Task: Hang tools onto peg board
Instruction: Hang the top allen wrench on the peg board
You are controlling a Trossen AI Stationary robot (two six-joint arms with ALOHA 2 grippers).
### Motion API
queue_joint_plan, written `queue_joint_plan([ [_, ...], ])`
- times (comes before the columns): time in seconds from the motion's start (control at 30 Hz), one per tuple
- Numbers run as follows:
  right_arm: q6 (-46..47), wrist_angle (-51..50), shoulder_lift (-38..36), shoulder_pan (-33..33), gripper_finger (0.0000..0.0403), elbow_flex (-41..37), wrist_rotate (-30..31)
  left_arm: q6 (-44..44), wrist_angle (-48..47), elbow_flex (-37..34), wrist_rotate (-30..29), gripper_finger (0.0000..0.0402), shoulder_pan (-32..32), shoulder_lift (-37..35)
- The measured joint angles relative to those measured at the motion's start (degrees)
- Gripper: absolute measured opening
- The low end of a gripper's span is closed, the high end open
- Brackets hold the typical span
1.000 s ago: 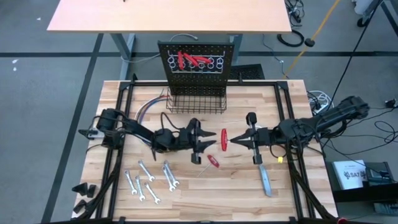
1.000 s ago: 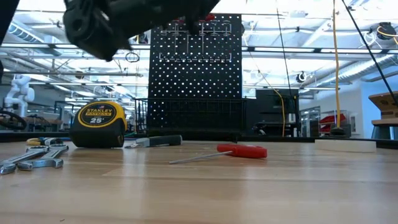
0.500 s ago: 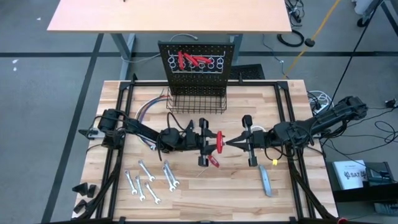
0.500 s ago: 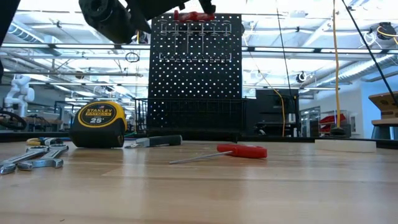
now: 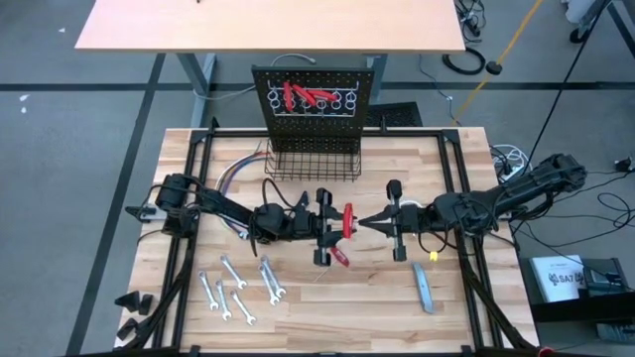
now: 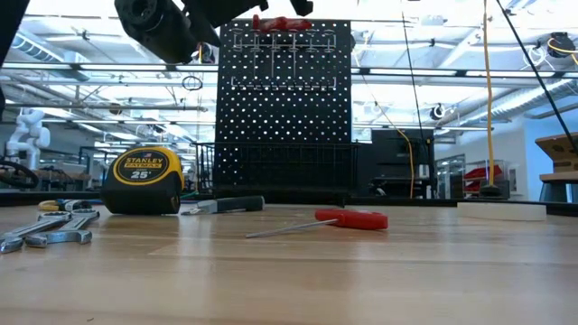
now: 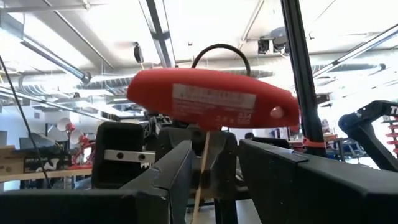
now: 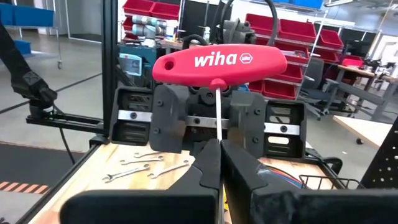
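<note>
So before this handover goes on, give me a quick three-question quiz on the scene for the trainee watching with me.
1. True or false: the right gripper is shut on the thin shaft of the red T-handle tool.
2. Where is the red screwdriver? A: hung on the peg board. B: lying flat on the table. C: held by the left gripper.
3. Fill in: the left gripper's fingers stand ___ on either side of the T-handle tool's shaft.

Key: 1 true. 2 B. 3 open.
</note>
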Motion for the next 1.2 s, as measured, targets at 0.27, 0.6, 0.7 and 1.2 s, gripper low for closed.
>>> queue_joint_plan([
  [0.27, 0.1, -0.3, 0.2, -0.3, 0.0, 0.0, -0.2, -0.1, 0.0, 0.0, 0.0, 0.014, 0.3, 0.0],
  [0.6, 0.5, 0.7, 1.5, -0.4, 0.0, 0.0, -0.2, -0.1, -2.8, 0.0, -0.7, 0.0046, 0.5, 0.0],
  [0.7, 0.5, 1.5, 1.6, -0.4, 0.0, -0.1, -0.1, -0.2, -2.9, 0.1, -0.7, 0.001, 0.6, -0.1],
  [1.2, -0.3, -2.6, 0.2, -0.5, 0.0058, 0.0, 4.3, 3.0, -12.5, 0.0, -7.2, 0.0002, 0.7, -5.5],
])
